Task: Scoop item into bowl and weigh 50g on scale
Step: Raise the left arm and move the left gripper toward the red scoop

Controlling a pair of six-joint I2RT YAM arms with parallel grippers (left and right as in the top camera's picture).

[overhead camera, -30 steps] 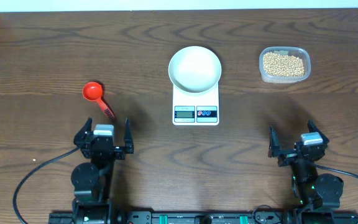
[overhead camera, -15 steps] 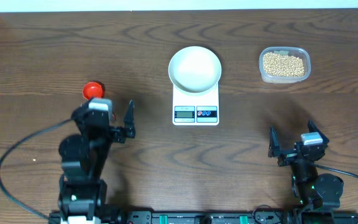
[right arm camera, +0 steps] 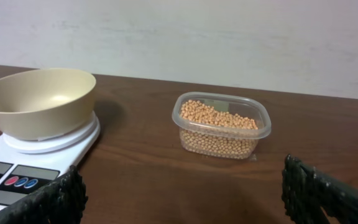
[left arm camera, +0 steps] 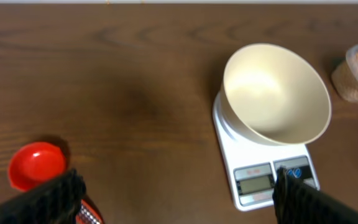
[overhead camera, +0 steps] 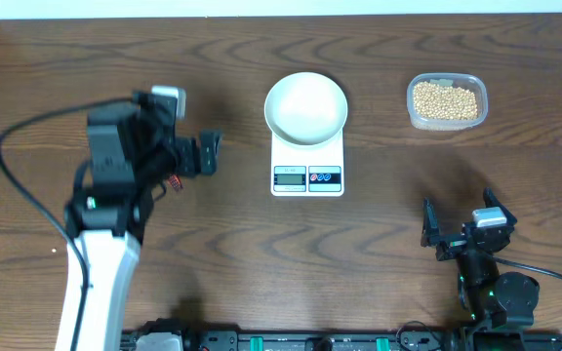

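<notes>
The round white bowl point(overhead camera: 305, 106) sits upright and empty on the small white scale point(overhead camera: 307, 177). The little tan beans point(overhead camera: 445, 100) lie piled in a clear tub point(overhead camera: 447, 126), off to the right.

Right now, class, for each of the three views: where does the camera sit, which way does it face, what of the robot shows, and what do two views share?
Overhead: above the table, facing straight down; left gripper and right gripper both show.
Left wrist: raised, tilted down at red scoop, bowl, scale; own fingers at lower corners.
Right wrist: low, facing the wall across the tub of beans; own fingers at lower corners.
Shared: both wrist views hold the bowl on the scale.
</notes>
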